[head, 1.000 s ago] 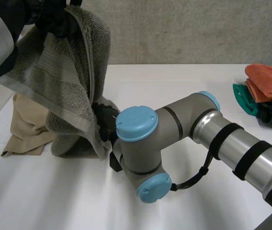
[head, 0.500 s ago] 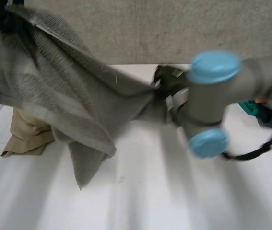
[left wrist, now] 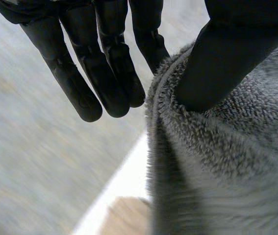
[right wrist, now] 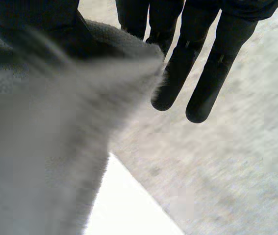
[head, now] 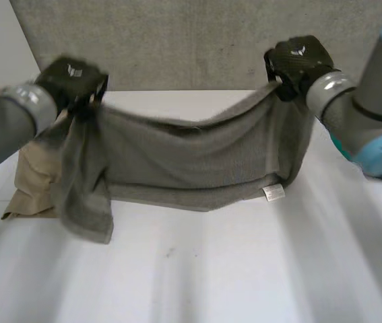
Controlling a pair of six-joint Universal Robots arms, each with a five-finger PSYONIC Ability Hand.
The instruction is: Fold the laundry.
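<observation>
Head view shows the towel [head: 191,158], its label [head: 273,193] below the right hand [head: 302,57].

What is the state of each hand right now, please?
Left hand: shut on the grey towel, with the thumb pinching its top edge.
Right hand: shut on the grey towel too, at the other upper end.

Head camera looks down at the table [head: 244,282] from behind; wrist cameras crowd the shared towel [head: 191,158].
</observation>
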